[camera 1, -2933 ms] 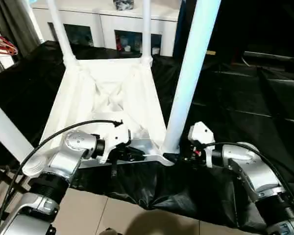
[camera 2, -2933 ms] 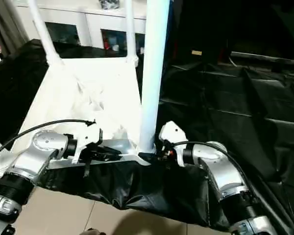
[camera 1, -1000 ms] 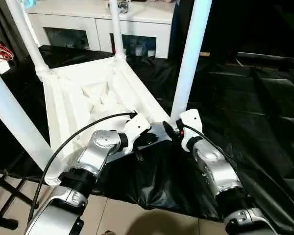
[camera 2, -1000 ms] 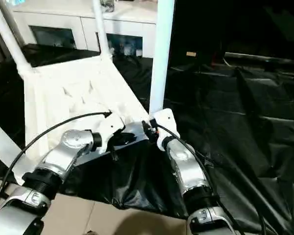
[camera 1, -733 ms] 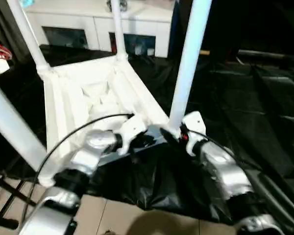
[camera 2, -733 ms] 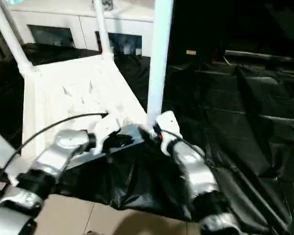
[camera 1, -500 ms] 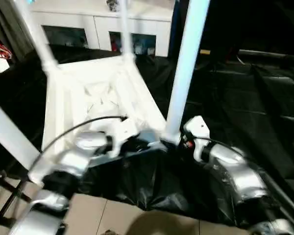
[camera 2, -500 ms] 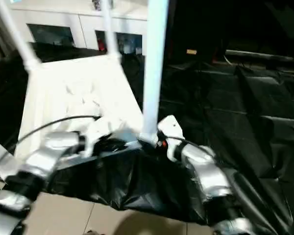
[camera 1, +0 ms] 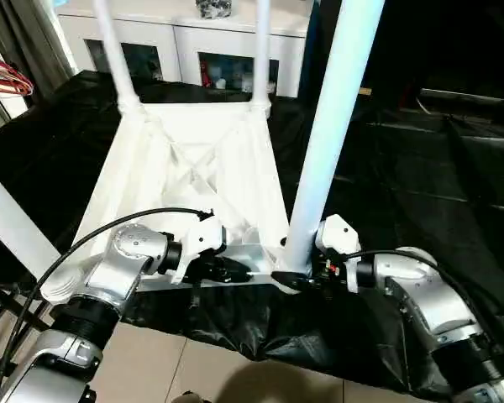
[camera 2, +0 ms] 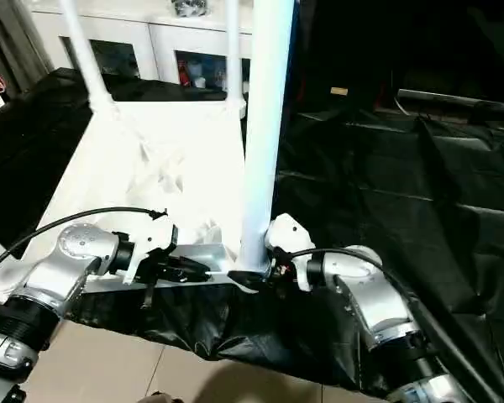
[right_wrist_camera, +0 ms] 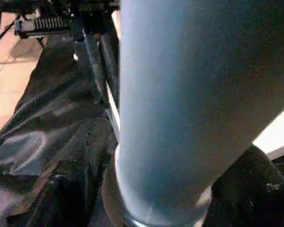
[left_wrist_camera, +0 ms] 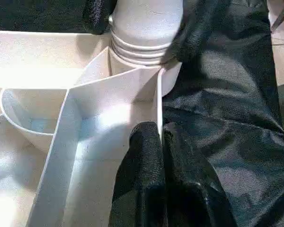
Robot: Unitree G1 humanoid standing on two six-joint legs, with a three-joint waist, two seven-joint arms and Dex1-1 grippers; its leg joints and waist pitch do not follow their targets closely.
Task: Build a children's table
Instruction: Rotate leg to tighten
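Observation:
The children's table lies upside down, its ribbed top on black sheeting. Legs stand in the two far corner sockets, and a third leg slants up at the near left. My left gripper is shut on the thin near rim wall; its fingers pinch that wall from both sides. My right gripper clasps the base of the near right leg just above its socket. One black finger presses each side of that leg.
A white cabinet with glass doors stands behind the table. Black sheeting covers the surface to the right and hangs over the front edge. Tiled floor lies below. A red wire hanger and a black stand are at the left.
The table top has turned: its far end swung to the right and the near right corner came toward me, so it now sits square. Both grippers kept their holds.

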